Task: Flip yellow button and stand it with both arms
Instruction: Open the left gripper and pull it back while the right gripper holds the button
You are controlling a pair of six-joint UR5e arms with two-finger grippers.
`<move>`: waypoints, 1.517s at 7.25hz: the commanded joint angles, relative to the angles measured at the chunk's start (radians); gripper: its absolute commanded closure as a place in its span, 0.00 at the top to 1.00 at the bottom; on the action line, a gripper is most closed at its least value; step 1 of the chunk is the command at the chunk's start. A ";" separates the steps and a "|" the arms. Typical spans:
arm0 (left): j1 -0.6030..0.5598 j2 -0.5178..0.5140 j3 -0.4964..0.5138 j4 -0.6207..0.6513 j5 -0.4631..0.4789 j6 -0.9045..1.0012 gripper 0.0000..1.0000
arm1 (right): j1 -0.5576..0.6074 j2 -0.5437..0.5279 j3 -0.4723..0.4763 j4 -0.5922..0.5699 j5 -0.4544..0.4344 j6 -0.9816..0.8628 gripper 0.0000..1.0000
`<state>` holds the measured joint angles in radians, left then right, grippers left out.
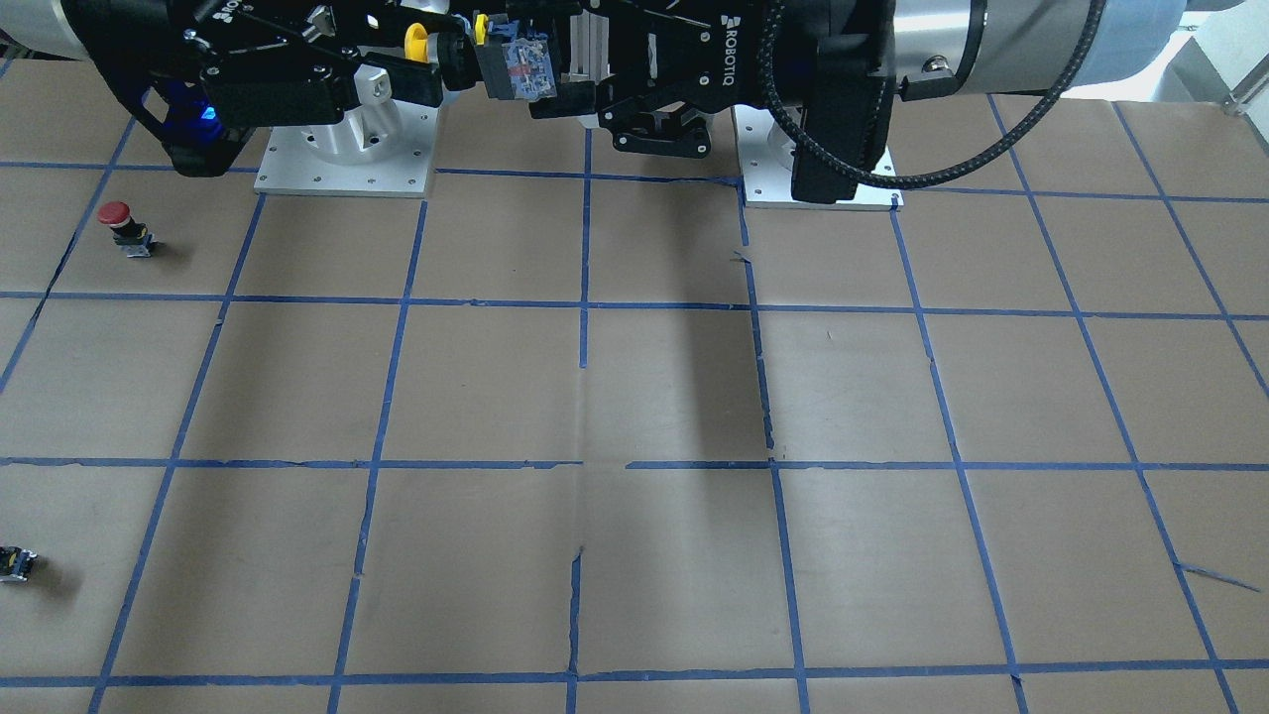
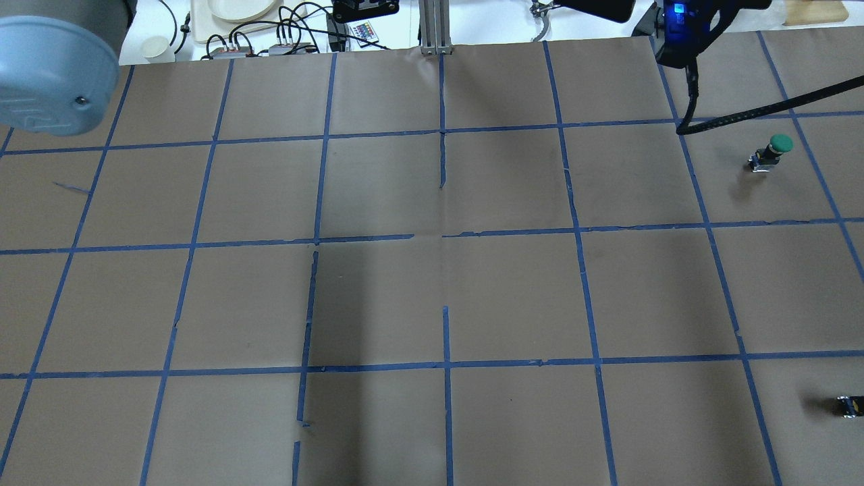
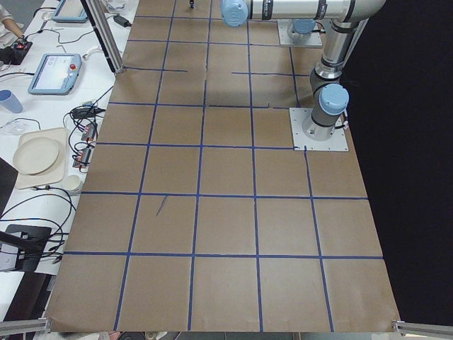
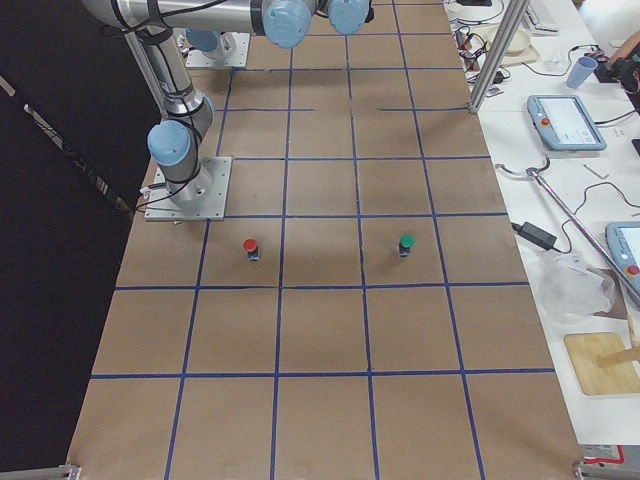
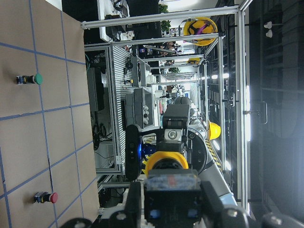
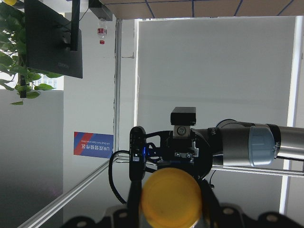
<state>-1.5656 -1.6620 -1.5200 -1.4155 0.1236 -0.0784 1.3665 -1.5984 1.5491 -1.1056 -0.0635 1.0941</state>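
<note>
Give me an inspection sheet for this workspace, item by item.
Surface: brown paper table, blue tape grid, frayed in spots.
Job's things: yellow button in the air between both grippers.
Clutter: red button, green button, both upright.
Grippers: left gripper opening around the button's contact block; right gripper around the cap, grip unclear.
Cables: braided cable loops off the left wrist.
Surroundings: plates, tablet.

Brown paper-covered table [image 1: 674,397] crossed by blue tape lines [image 1: 496,303].
</note>
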 commanded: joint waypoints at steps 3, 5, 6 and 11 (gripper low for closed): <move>0.022 0.001 0.030 0.001 0.128 -0.079 0.99 | -0.041 0.008 -0.003 -0.019 -0.025 0.006 0.08; 0.030 0.004 0.043 0.000 0.355 -0.080 0.99 | -0.133 0.008 -0.004 -0.026 -0.109 -0.006 0.08; 0.032 -0.001 0.053 0.000 0.531 -0.080 0.99 | -0.135 0.009 -0.001 -0.108 -0.233 -0.008 0.08; -0.040 0.008 0.064 -0.097 1.311 0.027 0.99 | -0.136 0.008 0.000 -0.128 -0.938 -0.629 0.08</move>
<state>-1.5961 -1.6609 -1.4444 -1.4844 1.2940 -0.1073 1.2304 -1.5907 1.5482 -1.2361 -0.8236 0.6692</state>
